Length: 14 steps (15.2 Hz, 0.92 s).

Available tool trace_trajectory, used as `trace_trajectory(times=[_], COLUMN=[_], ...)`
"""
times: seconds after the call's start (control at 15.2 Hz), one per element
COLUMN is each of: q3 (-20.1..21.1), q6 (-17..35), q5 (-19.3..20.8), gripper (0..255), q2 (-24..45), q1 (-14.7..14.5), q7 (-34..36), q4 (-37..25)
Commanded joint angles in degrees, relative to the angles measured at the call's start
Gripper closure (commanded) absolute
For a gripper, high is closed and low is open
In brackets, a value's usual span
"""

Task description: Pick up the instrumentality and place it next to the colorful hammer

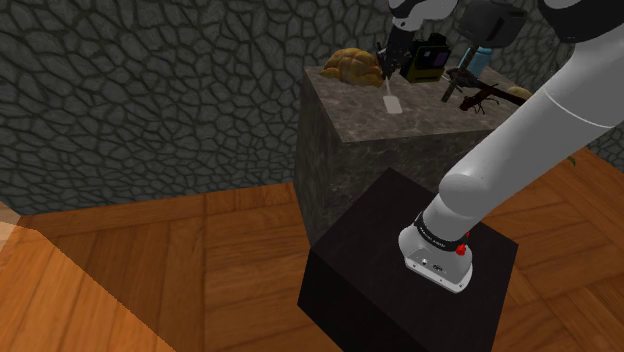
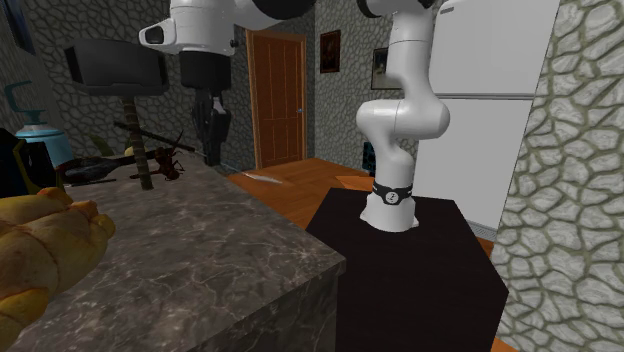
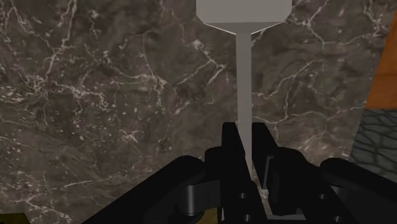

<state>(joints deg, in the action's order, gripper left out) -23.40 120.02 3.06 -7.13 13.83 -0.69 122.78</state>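
Note:
The instrumentality (image 3: 243,38) is a plain grey tool with a thin shaft and a wide flat blade. My gripper (image 3: 245,132) is shut on its shaft, with the blade pointing away over the marble table (image 3: 95,95). In the shoulder view the gripper (image 1: 385,72) hangs over the back part of the table top (image 1: 430,125), and the pale tool (image 1: 392,102) is held in the air above the surface. The hammer (image 1: 488,30) has a big dark head and stands upright farther to that view's right. The second exterior view shows the hammer (image 2: 118,68) behind my gripper (image 2: 213,150).
A bread-like loaf (image 1: 350,68) lies at the table's back corner, close to the gripper. A black and yellow box (image 1: 430,62) and a dark spiky object (image 1: 480,95) sit near the hammer. The black stand (image 1: 400,270) is in front of the table on a wooden floor.

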Motion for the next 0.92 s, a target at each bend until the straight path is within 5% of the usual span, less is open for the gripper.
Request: trace_trajectory(times=[0.0,0.86], q3=[-1.7,-12.6], q6=[-0.1,-1.4], q5=[0.0,-4.1], gripper=[255,255], q2=[0.0,5.9], q1=[1.3,9.2], q7=[-3.0,-23.8], q4=[-0.2,-6.6])
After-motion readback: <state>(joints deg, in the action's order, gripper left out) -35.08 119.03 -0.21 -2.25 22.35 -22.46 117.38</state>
